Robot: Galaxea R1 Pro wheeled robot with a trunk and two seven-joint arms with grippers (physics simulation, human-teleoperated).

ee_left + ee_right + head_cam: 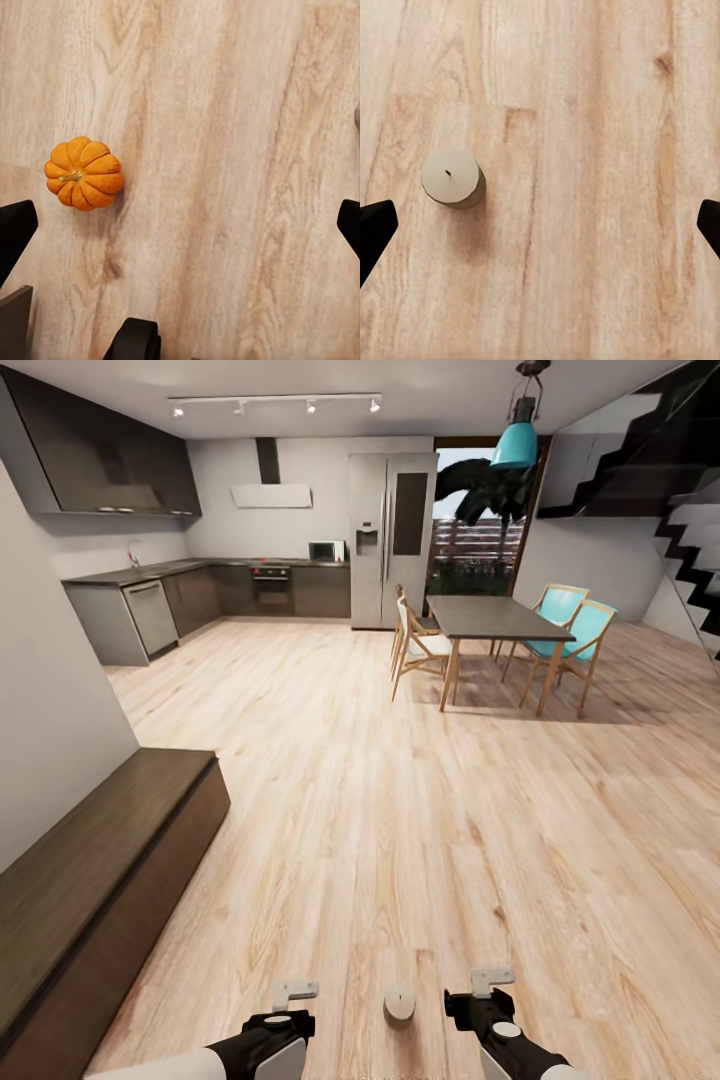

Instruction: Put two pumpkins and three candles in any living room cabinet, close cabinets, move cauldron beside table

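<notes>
Left gripper: jaws spread wide, nothing held, above bare wood floor. Pumpkin sits on floor beneath it, stem up, clear of both fingertips. Right gripper: jaws spread wide, nothing held. Candle stands upright on floor, wick up, nearer one fingertip, not touching. In head view, candle sits between both arms. Cabinet runs along left wall, fronts shut. Dining table with chairs stands far ahead.
</notes>
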